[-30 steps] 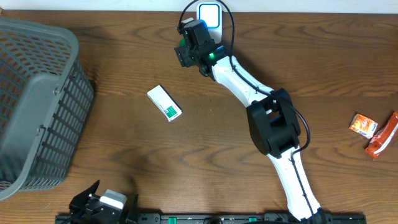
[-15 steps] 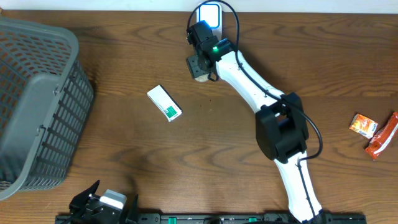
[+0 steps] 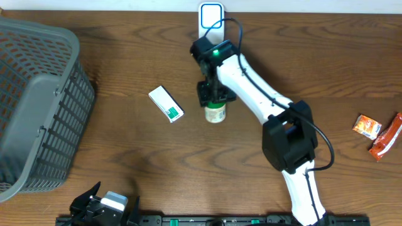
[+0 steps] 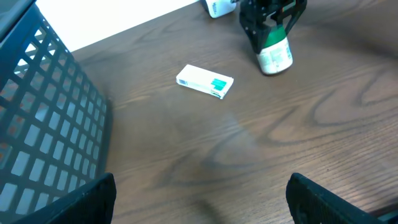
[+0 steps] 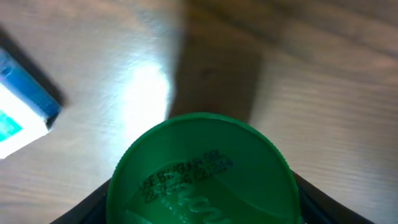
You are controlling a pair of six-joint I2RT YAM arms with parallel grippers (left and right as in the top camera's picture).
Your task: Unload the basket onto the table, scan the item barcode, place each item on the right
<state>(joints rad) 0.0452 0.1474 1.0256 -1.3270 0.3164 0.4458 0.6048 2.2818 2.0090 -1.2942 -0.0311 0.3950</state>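
Right gripper [image 3: 211, 94] pinches the bottle [image 3: 215, 113] by its green cap [image 5: 202, 169], bottle slightly tilted at mid-table, near the box [image 3: 166, 103] to its left and short of the scanner [image 3: 211, 15] at the far edge; left gripper [image 4: 205, 205] spread wide, holding nothing.

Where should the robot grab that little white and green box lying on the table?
Probably across the narrow width of the box, midway along, coming straight down from above. It lies flat with nothing touching it, so its long parallel sides are open to pinch.
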